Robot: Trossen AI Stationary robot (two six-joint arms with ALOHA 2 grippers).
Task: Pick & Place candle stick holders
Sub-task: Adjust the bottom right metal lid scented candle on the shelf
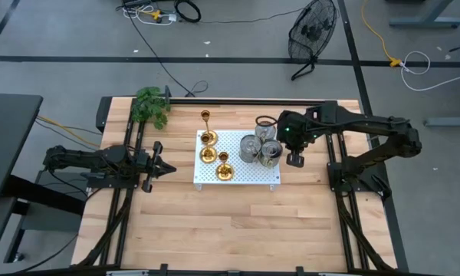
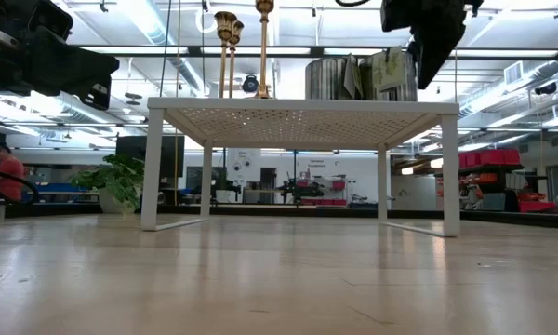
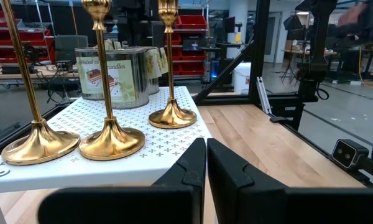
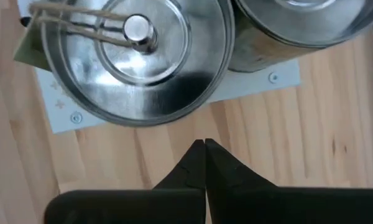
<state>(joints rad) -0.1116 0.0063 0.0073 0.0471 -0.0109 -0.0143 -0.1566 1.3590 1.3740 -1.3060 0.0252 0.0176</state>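
Pale wooden tabletop (image 1: 238, 222) seen from above, carrying a white perforated stand (image 1: 245, 178) at centre. Three candle stick holders (image 1: 208, 137) lined down its left part, probably staged for easy picking; silver tins (image 1: 261, 150) on its right part. Left tool (image 1: 162, 165) low and level, aimed at the stand, pinched shut and empty. Right tool (image 1: 294, 160) hanging off the stand's right edge, also shut on nothing.

At tabletop height: brass stems (image 2: 262, 46) rising above the stand.

Left wrist: gold bases (image 3: 110, 142) just ahead of closed fingers (image 3: 193, 168).

Right wrist: pointing straight down beside a tin lid (image 4: 137, 56).
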